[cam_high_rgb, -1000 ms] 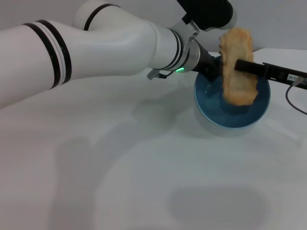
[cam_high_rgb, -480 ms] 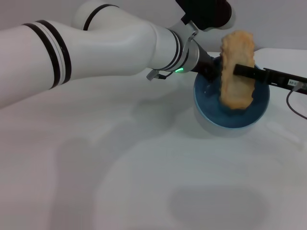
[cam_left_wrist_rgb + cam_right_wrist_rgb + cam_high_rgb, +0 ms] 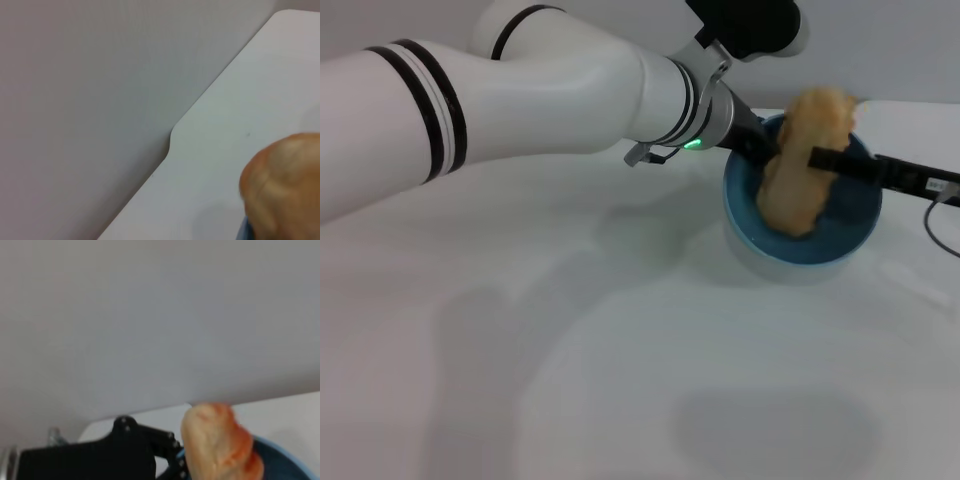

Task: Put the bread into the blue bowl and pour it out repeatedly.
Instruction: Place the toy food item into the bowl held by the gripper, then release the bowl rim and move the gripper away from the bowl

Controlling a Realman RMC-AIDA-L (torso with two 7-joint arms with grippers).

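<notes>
The orange-brown bread (image 3: 790, 195) stands on end inside the light-blue bowl (image 3: 820, 258) at the back right of the white table, leaning right. My right gripper (image 3: 825, 157) reaches in from the right and is opening at the bread, one black finger crossing its front. My left gripper (image 3: 757, 148) is at the bowl's far-left rim and grips it, partly hidden by the bread. The left wrist view shows the bread (image 3: 285, 185) and a sliver of the bowl (image 3: 243, 231). The right wrist view shows the bread (image 3: 215, 445), the bowl (image 3: 282, 462) and the left gripper (image 3: 150, 452).
My left arm (image 3: 550, 85) stretches across the back of the table (image 3: 620, 350). A dark cable (image 3: 938, 215) hangs by the right gripper's body near the table's right edge. A grey wall (image 3: 75, 100) stands behind the table's back edge.
The bread has sunk lower into the bowl and tipped to the right, with the right gripper's finger coming down with it. The left arm has held still.
</notes>
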